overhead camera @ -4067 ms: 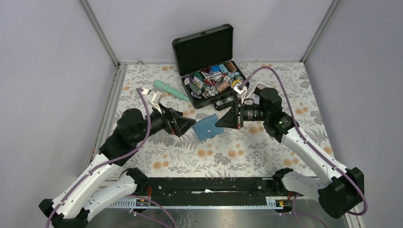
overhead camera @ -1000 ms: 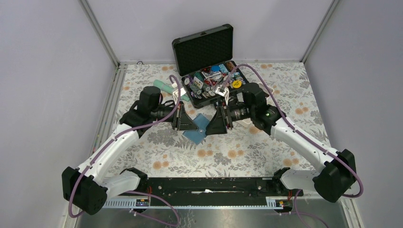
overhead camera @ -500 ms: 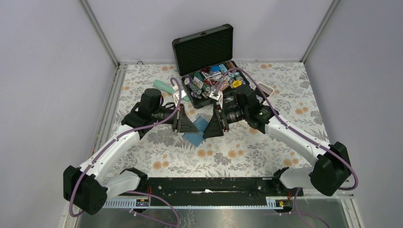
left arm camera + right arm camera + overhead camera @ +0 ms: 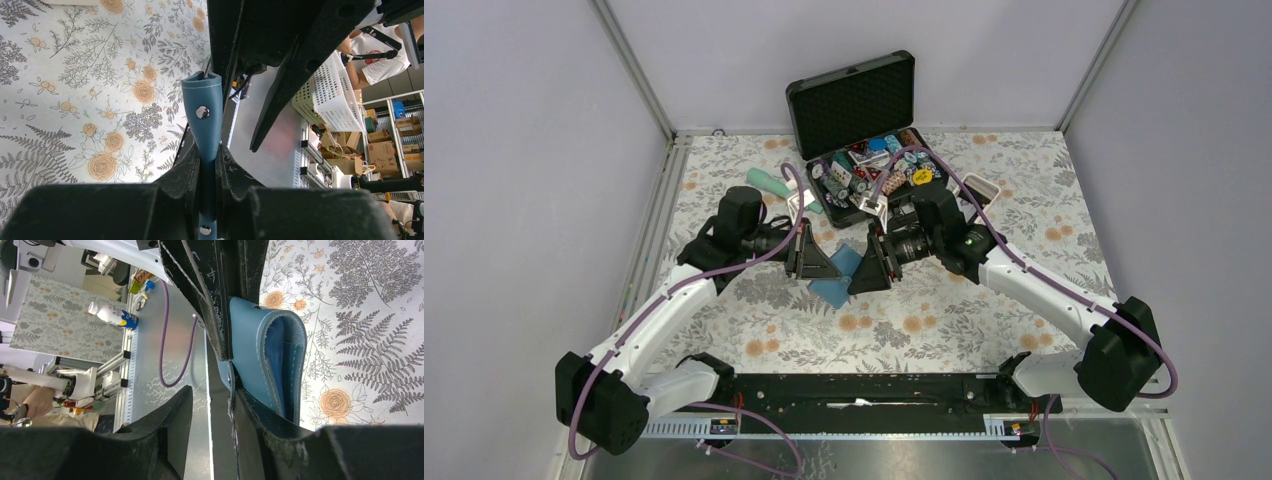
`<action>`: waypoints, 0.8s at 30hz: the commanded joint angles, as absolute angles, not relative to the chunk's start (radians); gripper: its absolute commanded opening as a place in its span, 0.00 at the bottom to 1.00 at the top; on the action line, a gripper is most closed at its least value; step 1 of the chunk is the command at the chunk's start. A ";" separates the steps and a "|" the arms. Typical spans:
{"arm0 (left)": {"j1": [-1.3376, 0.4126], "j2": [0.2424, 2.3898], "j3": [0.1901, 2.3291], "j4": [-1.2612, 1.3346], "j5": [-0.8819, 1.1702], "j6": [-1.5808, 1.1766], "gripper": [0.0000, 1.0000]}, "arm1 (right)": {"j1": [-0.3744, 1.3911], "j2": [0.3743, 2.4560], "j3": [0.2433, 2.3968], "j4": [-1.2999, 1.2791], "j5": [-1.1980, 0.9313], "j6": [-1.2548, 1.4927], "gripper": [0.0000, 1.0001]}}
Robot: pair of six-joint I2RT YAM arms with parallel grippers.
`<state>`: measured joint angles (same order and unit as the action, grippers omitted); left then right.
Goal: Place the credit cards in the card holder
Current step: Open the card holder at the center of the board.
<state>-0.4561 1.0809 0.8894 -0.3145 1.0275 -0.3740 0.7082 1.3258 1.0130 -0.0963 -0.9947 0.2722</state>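
the card holder (image 4: 832,290) is at the middle of the flowered bench (image 4: 914,330), teal-blue, between the two grippers that meet over it from either side. whether its lower edge touches the bench cannot be told.

at the far left a teal cylinder (image 4: 767,181) lies on the bench behind the left arm (image 4: 669,300), well apart from the holder. the left arm reaches in toward the centre. the left gripper (image 4: 207,170) is pressed together on the card holder, its two black fingers (image 4: 186,172) pinching the holder edge-on. the leather stands up out of the grip, and a small snap stud (image 4: 202,112) shows just above the fingers. the fold at its top is rounded and stitched in white.

just right of that, the right gripper (image 4: 209,395) comes in from the other side with its jaws spread. a clear gap shows between the fingers, and the holder's edge reaches into it. one finger (image 4: 255,425) rests against the holder's flap. from this side the holder gapes slightly, and the lighter blue lining shows inside the fold.

behind the two grippers a black case (image 4: 854,105) stands open with its foam-lined lid upright. its tray is crowded with colourful poker chips (image 4: 869,175) and other small things too small to tell apart. further right, a pale tray (image 4: 982,187) peeks out from behind the right arm (image 4: 1044,285).
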 commanded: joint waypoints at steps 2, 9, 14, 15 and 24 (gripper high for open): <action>-0.465 1.030 0.903 -0.188 1.098 -0.393 0.00 | 0.727 1.333 0.996 -0.119 -0.917 0.243 0.41; -0.463 1.028 0.903 -0.186 1.087 -0.393 0.00 | 0.729 1.332 0.990 -0.114 -0.910 0.243 0.24; -0.456 1.027 0.899 -0.193 1.053 -0.394 0.00 | 0.730 1.331 0.995 -0.114 -0.878 0.232 0.11; -0.454 1.030 0.899 -0.192 1.052 -0.398 0.00 | 0.732 1.327 0.996 -0.108 -0.868 0.231 0.09; -0.440 1.037 0.890 -0.195 0.967 -0.413 0.00 | 0.795 1.290 0.984 -0.065 -0.606 0.158 0.00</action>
<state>-0.4419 1.0664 0.8783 -0.3119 0.9760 -0.3790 0.7525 1.3014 0.9932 -0.0860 -0.7807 0.2184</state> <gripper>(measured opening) 0.121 0.019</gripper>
